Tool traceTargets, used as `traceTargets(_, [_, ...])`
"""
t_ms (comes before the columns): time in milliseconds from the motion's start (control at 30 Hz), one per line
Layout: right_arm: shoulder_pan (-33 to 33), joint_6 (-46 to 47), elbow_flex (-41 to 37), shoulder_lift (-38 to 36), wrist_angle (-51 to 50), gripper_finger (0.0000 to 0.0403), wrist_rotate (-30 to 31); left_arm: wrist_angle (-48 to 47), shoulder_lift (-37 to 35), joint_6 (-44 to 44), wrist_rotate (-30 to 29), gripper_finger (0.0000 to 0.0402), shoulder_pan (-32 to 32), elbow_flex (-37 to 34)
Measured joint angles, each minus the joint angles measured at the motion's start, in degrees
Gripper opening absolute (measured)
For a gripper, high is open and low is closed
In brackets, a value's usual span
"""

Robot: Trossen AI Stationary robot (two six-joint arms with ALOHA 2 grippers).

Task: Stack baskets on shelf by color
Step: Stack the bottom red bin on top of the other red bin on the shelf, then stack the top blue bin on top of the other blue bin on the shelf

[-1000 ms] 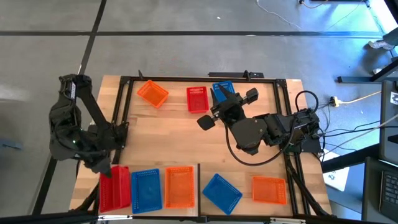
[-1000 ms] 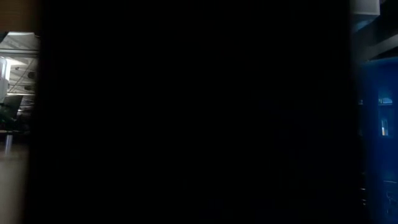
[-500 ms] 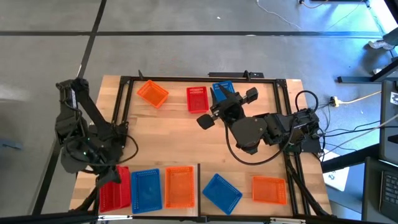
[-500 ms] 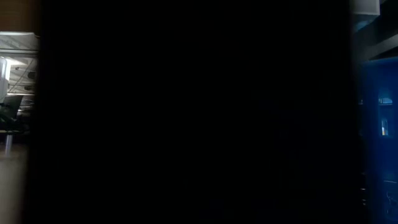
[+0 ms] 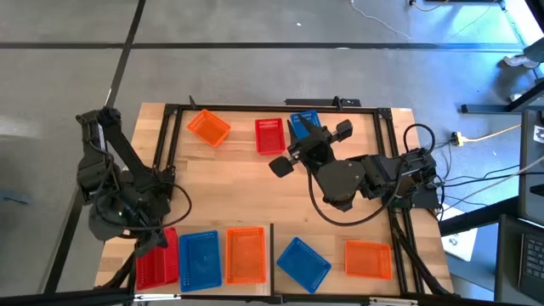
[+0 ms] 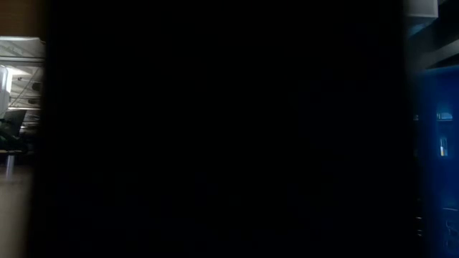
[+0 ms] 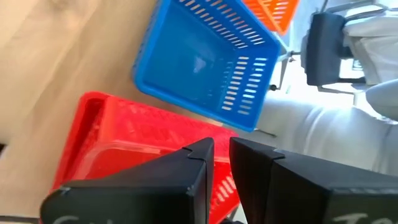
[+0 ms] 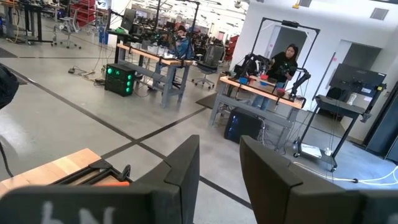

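The left arm folds low over the desk's [image 5: 255, 195] near-left corner, its end effector [image 7: 221, 163] hovering above the red basket [image 5: 157, 259] lying at that corner. A blue basket [image 5: 201, 257] and an orange basket [image 5: 246, 254] sit just beside it along the near edge, both empty. The right end effector [image 8: 219, 163] hovers raised above the far edge, fingers spread, holding nothing

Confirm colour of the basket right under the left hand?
Red basket, with the left hand well above it. Left wrist view shows it best.
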Motion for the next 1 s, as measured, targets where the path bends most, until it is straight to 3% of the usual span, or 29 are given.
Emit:
traceTargets(267, [0.0,-0.02,0.0,0.0,-0.02,0.0117,0.0,-2.38,0.8,-1.53,2.69,0.0043,0.0,-0.02])
traceTargets(533, [0.0,-1.19,0.0,0.0,0.0,0.0117,0.0,1.27,0.33,0.22,2.13,0.0043,0.04,-0.02])
traceTargets(733, [0.02,-4.36,0.0,-0.79,1.23,0.0117,-2.89,3.96,-2.54,10.72,-10.87,0.0043,1.1,0.0])
traceTargets(867, [-0.45,-7.43,0.11,-2.62,1.36,0.0117,-12.96,0.8,-5.14,18.86,-19.72,0.0043,3.48,0.0])
traceTargets(1000, [-2.81,-5.32,0.09,-5.15,-3.46,0.0117,-22.08,-3.51,-7.74,24.61,-24.36,0.0043,7.51,0.0])
